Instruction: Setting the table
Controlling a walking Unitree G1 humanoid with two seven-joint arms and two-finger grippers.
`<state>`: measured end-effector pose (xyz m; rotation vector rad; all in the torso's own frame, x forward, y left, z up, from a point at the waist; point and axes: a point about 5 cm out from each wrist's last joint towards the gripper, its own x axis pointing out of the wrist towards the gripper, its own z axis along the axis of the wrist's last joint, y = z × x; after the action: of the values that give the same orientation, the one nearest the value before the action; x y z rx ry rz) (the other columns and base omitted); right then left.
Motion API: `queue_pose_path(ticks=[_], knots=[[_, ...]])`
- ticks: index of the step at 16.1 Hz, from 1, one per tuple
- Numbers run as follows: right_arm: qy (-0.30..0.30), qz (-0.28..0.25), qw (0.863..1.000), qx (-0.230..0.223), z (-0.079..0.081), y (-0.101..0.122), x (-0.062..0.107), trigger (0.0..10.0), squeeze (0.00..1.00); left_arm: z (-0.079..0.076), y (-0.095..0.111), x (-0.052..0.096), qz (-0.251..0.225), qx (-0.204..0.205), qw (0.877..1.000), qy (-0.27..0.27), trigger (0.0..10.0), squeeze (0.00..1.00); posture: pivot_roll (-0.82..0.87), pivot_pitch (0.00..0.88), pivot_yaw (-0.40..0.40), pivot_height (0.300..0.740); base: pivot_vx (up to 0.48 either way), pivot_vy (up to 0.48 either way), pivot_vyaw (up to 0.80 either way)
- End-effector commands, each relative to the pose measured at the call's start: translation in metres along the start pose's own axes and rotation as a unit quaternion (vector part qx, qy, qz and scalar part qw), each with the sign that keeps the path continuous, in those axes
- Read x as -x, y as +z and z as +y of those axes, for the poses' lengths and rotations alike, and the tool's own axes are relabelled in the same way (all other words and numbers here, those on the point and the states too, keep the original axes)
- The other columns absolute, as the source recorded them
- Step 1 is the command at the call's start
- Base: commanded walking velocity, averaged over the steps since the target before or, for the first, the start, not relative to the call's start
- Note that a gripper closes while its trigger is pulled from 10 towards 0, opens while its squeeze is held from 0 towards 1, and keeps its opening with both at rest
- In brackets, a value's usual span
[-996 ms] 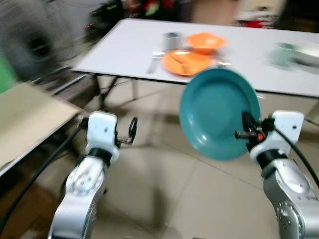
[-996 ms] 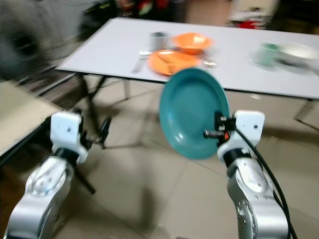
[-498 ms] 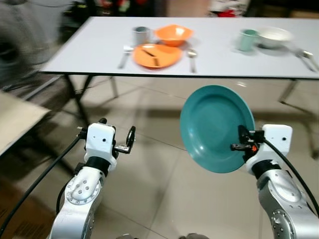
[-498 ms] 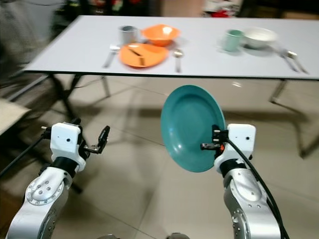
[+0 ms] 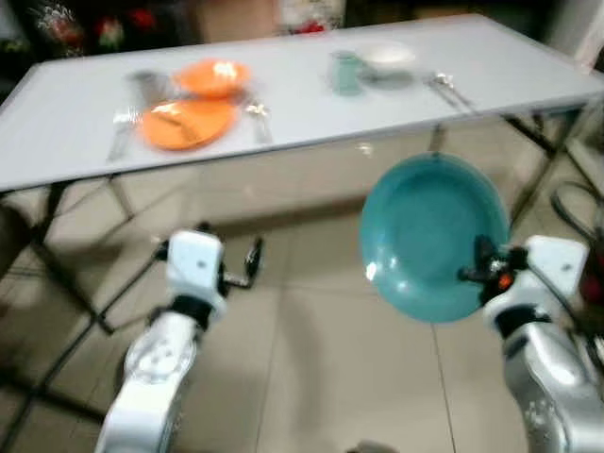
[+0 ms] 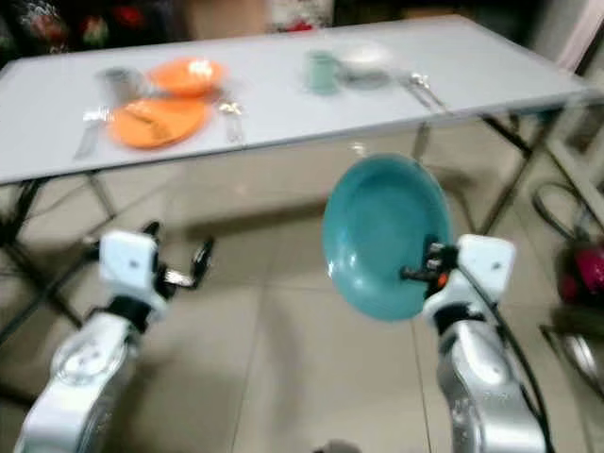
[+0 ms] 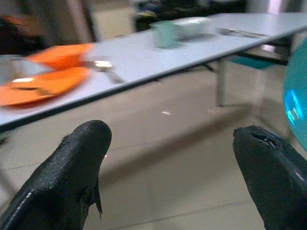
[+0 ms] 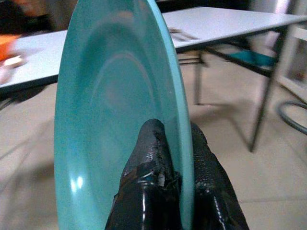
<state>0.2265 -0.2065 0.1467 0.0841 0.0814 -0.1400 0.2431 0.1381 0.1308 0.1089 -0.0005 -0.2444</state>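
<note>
— The right gripper (image 8: 168, 158)?
— Clamped on the rim of the teal plate (image 5: 429, 236), held upright over the floor, short of the white table (image 5: 85, 142).
— The left gripper (image 7: 172, 158)?
— Fingers spread wide, holding nothing.
— Any writing?
— None readable; the views are blurred.

Long white table (image 5: 302, 104) on dark metal legs spans far side. Pale glossy tiled floor (image 5: 311, 368) near, light reflecting. Dark clutter beyond table, blurred.
</note>
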Motion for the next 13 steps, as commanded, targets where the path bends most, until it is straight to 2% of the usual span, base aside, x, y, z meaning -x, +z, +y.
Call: queue_pose_path(ticks=[1,3,13], knots=[[0.008,-0.039,0.999,-0.015,0.004,0.014,0.000,10.0,0.00,0.008,0.005,-0.001,-0.011,-0.008,1.000,0.008,10.0,0.00,-0.12,0.055,0.052,0.740,0.319,0.000,-0.79],[0.007,-0.045,0.999,-0.022,0.003,0.016,0.000,10.0,0.00,0.009,0.005,-0.001,-0.013,-0.008,1.000,0.007,10.0,0.00,-0.12,0.048,0.052,0.740,0.319,0.000,-0.63],[0.048,-0.069,0.994,-0.070,0.014,0.031,-0.006,10.0,0.00,0.019,0.015,-0.007,-0.034,-0.019,0.999,0.023,10.0,0.00,-0.12,0.043,0.051,0.740,0.330,0.000,0.00]])
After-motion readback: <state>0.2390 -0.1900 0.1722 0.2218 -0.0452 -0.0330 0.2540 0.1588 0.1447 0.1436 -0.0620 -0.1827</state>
